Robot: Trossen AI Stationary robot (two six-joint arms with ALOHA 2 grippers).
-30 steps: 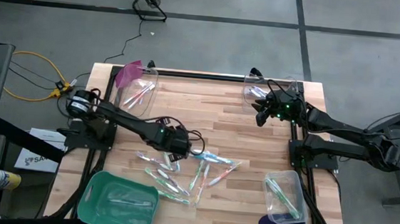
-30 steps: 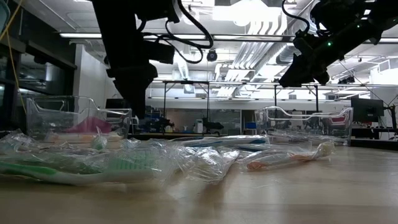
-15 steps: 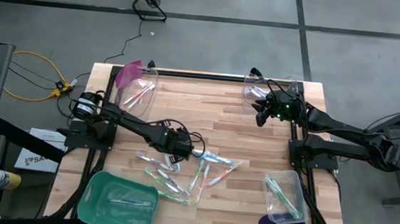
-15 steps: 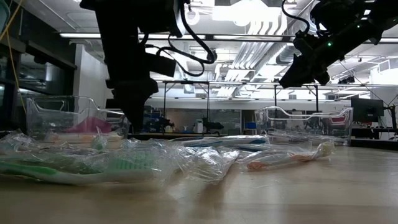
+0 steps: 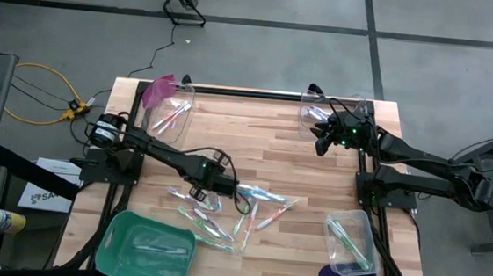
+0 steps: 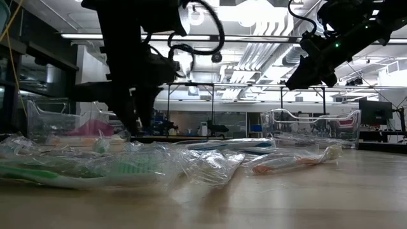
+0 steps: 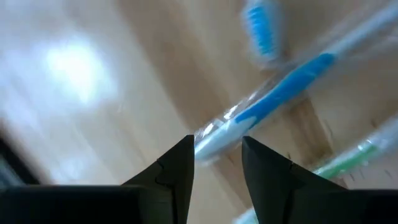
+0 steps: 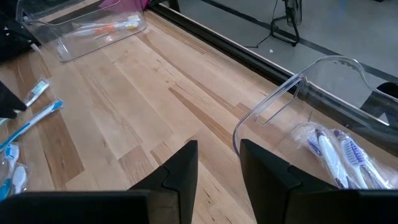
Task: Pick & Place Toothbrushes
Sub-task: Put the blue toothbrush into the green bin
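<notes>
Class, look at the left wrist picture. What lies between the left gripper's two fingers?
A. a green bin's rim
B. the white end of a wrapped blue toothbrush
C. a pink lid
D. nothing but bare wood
B: the left gripper straddles the white end of the wrapped blue toothbrush lying on the table.
</notes>
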